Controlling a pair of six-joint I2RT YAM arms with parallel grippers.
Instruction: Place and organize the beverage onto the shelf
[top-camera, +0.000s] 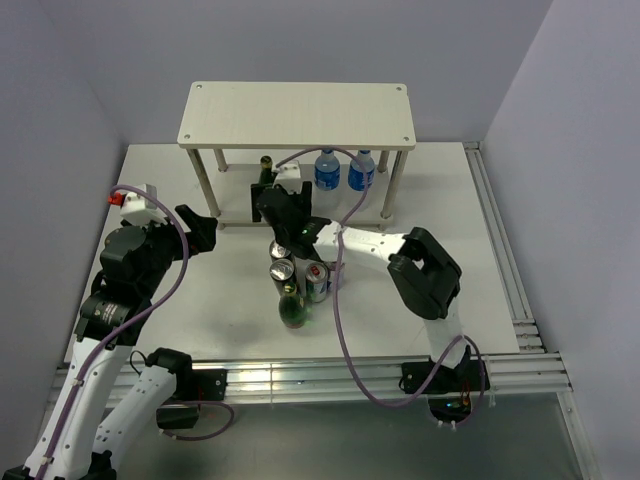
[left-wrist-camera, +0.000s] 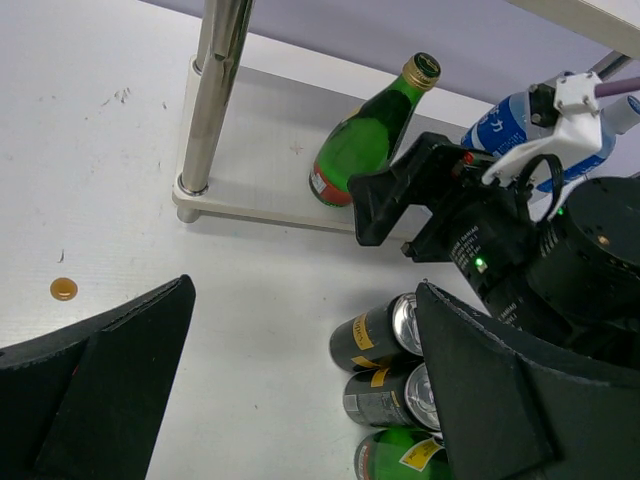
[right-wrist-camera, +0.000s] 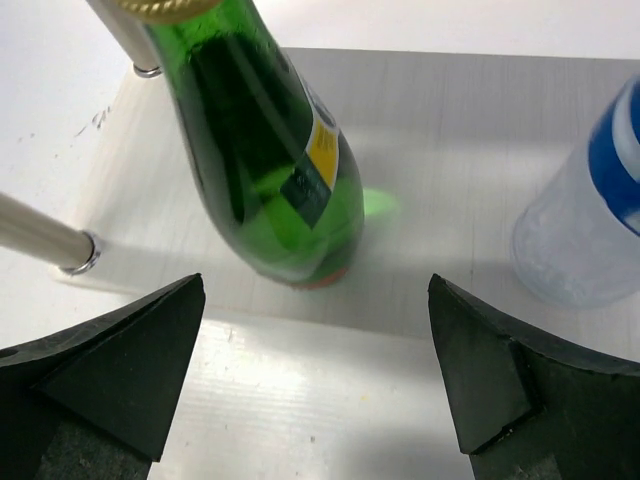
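The pale wood shelf (top-camera: 297, 113) stands at the back. One green glass bottle (right-wrist-camera: 270, 160) stands upright on its lower board (right-wrist-camera: 450, 120), also seen in the top view (top-camera: 266, 170) and the left wrist view (left-wrist-camera: 365, 140). My right gripper (right-wrist-camera: 315, 370) is open and empty just in front of that bottle, apart from it, at the shelf's front edge (top-camera: 280, 196). Two black cans (left-wrist-camera: 385, 335) (left-wrist-camera: 395, 395), a blue-silver-red can (top-camera: 317, 283) and the second green bottle (top-camera: 293, 308) stand clustered on the table. My left gripper (left-wrist-camera: 300, 390) is open and empty, left of the cluster (top-camera: 205, 230).
Two clear water bottles with blue labels (top-camera: 327, 170) (top-camera: 361, 170) stand on the lower board, right of the green bottle; one shows in the right wrist view (right-wrist-camera: 590, 220). A shelf leg (left-wrist-camera: 215, 90) stands left of the bottle. A small gold cap (left-wrist-camera: 64, 289) lies on the table.
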